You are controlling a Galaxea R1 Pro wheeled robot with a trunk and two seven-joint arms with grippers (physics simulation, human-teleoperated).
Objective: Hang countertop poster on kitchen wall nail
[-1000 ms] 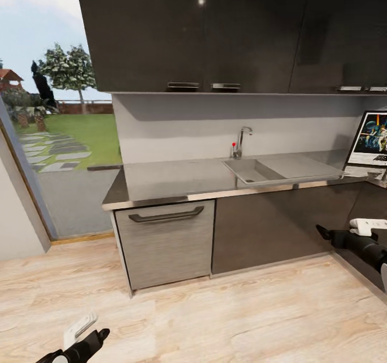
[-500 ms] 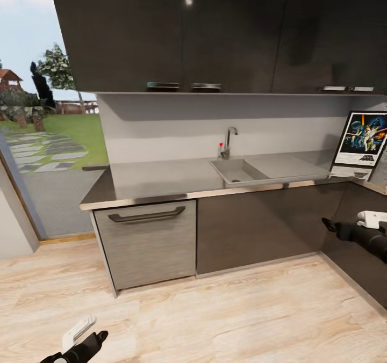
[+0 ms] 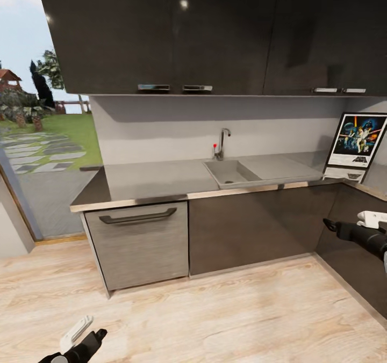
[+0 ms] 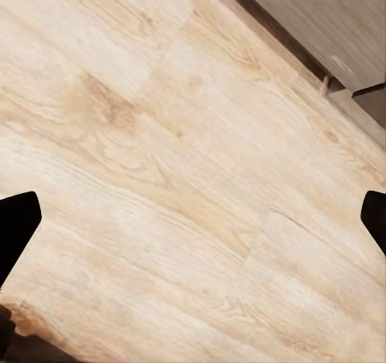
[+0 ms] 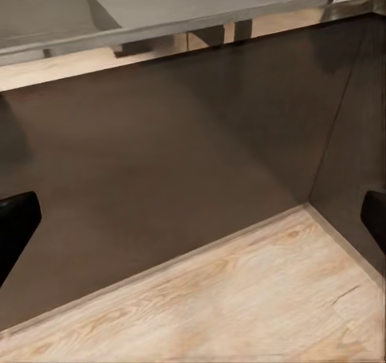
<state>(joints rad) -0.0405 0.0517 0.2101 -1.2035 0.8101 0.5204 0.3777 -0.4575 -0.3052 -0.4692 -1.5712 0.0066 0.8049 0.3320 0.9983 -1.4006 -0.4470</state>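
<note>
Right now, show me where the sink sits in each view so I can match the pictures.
Head view: the sink is just right of centre, set into the countertop.
Right wrist view: its basin is at the upper left corner.
Left wrist view: aimed at the wooden floor instead.
Shared landmark: that wooden floor, in all three.

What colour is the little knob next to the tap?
Red. The little knob sits beside the silver tap, clearest in the head view.

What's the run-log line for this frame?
phase: approach | poster: upright at counter corner, untouched | kitchen countertop: ahead | left claw: open, over floor | right claw: open, facing cabinets
</note>
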